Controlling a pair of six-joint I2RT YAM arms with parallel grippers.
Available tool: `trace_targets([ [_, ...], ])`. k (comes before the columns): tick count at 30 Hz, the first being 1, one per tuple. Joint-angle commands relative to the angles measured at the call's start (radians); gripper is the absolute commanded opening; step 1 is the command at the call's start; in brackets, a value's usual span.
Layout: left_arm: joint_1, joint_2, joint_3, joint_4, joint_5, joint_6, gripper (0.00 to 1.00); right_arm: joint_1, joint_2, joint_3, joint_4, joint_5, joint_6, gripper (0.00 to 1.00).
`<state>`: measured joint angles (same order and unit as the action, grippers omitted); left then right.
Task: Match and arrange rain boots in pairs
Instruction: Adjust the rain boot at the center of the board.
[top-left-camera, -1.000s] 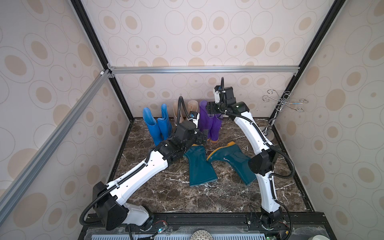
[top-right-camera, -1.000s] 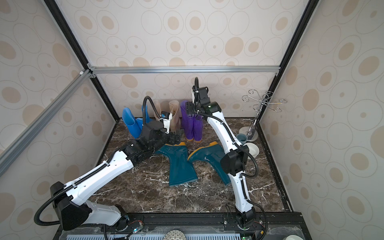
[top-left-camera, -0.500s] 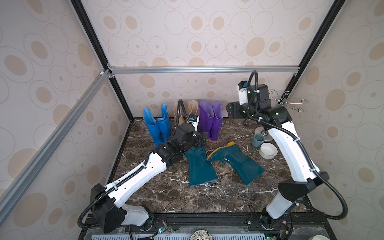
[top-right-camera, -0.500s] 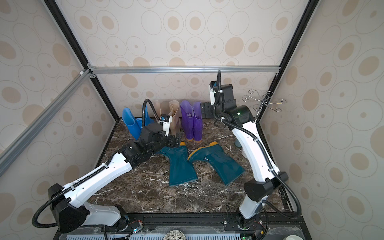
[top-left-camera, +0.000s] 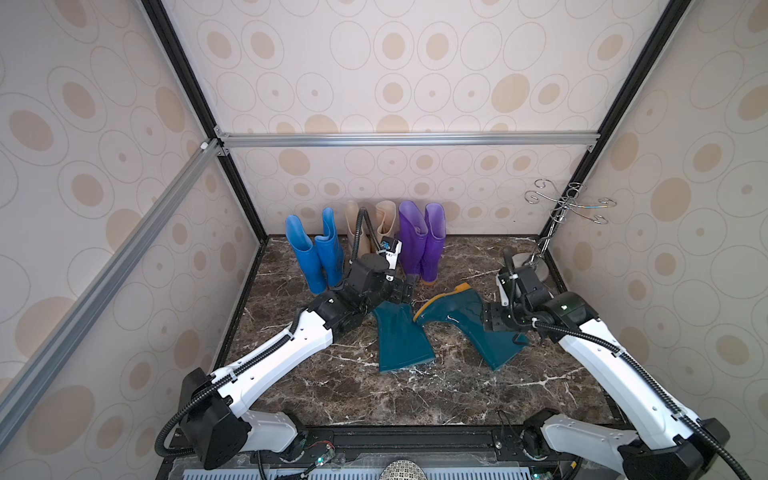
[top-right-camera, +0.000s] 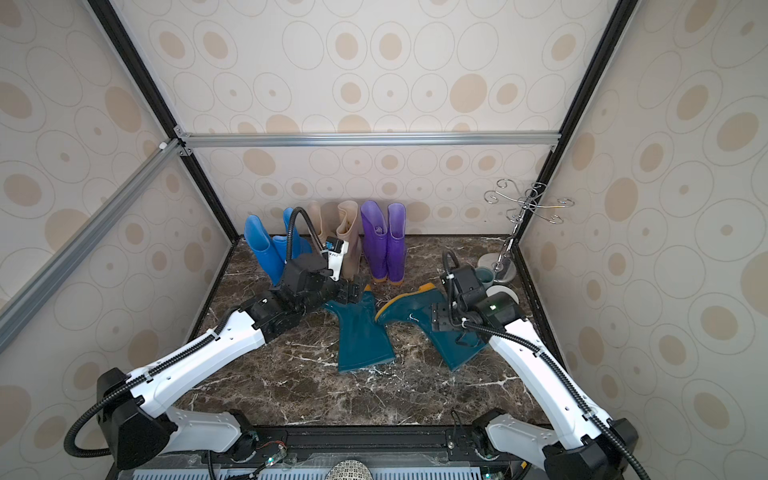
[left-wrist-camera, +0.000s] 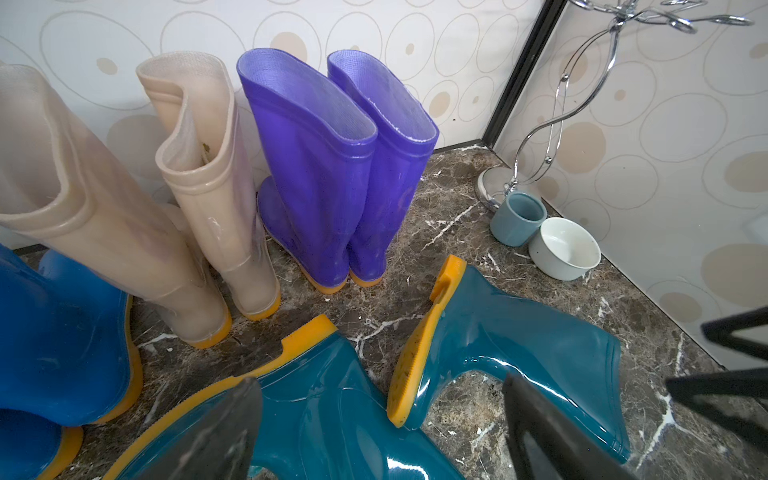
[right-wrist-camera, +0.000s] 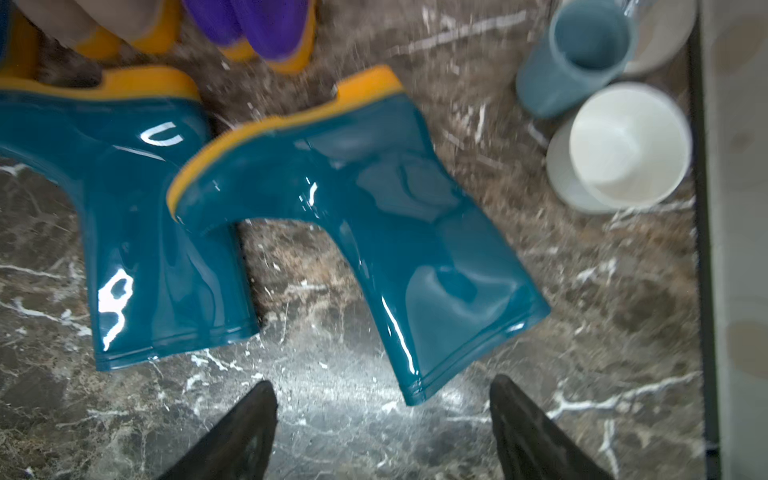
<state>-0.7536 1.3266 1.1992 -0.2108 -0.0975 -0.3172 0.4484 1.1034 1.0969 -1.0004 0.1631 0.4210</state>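
Right wrist view: right hand (right-wrist-camera: 382, 382) spread, empty, above right teal boot (right-wrist-camera: 374, 232).
Change: dropped from far purple boots (top-left-camera: 422, 245).
Left hand (left-wrist-camera: 380, 380): spread.
Room: counter (top-left-camera: 415, 395) open near edge.

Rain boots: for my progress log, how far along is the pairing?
Done: blue pair, beige pair and purple pair stand along the back wall. In hand: nothing; left gripper and right gripper hover open over the teal boots. Left: both lie flat, needing standing together.
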Motion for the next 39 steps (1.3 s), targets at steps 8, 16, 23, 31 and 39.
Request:
trace_targets([
  [8,-0.01,0.007,-0.018,0.073,0.046,-0.006,0.9,-0.034,-0.111,-0.28,0.035,0.036,0.251,0.84],
  [16,-0.011,0.049,-0.009,0.09,0.059,-0.014,0.89,-0.092,-0.187,-0.533,0.299,-0.15,0.338,0.87],
  [23,-0.03,0.058,-0.007,0.12,0.042,-0.024,0.89,-0.099,-0.134,-0.583,0.41,-0.188,0.311,0.75],
  [31,-0.067,0.037,-0.034,0.163,-0.001,0.005,0.9,-0.117,-0.161,-0.599,0.481,-0.213,0.274,0.28],
  [39,-0.112,0.033,-0.057,0.243,0.028,0.114,0.91,-0.117,-0.204,-0.418,0.333,-0.244,0.254,0.0],
])
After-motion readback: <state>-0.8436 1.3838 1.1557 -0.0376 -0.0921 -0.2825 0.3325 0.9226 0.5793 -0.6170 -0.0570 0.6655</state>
